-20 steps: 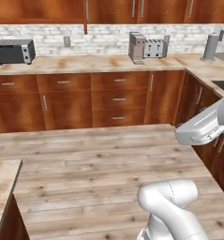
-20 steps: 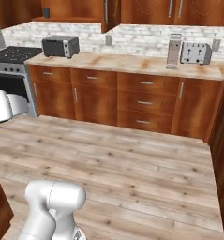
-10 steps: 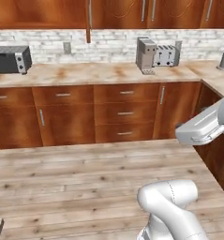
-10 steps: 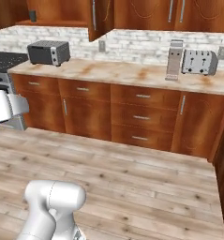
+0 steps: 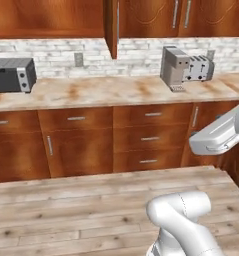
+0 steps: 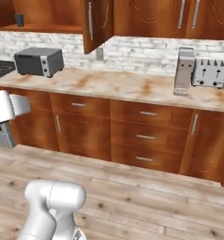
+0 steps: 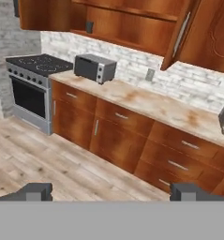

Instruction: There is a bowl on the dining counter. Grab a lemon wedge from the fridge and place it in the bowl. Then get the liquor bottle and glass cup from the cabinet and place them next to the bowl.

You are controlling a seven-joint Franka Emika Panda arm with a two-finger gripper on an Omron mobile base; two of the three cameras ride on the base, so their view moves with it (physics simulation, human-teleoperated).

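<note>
Meanwhile the whole picture has shifted in both base views over the last second: the wall worktop (image 5: pixel 116 92) and its drawers have grown larger and slid sideways, and the floor strip in front has shrunk, so this reads as the base driving closer to the wall run, not as anything on it moving. The toaster oven (image 6: pixel 40 61), the toaster (image 6: pixel 211 73) and the tall grey appliance beside it (image 6: pixel 184 70) sit where they sat relative to one another on the marble top. Still in sight is the cabinet (image 6: pixel 52 14) with one door (image 6: pixel 97 23) swung open above the toaster oven, and on its shelf a small dark object that looks like the glass cup (image 6: pixel 20 19); in the hand view the same dark shape (image 7: pixel 89 27) sits on that shelf, too small to be sure of. I cannot make out the liquor bottle, and bowl, dining counter and fridge lie outside these frames, so the lemon step cannot be judged here. The hand (image 7: pixel 112 192) stands wide, fingertips (image 7: pixel 37 191) well apart at the bottom of its own view, nothing between them. My reading is that the robot is approaching the open cabinet to fetch from it; the stove (image 7: pixel 31 89) stands off to the side.
</note>
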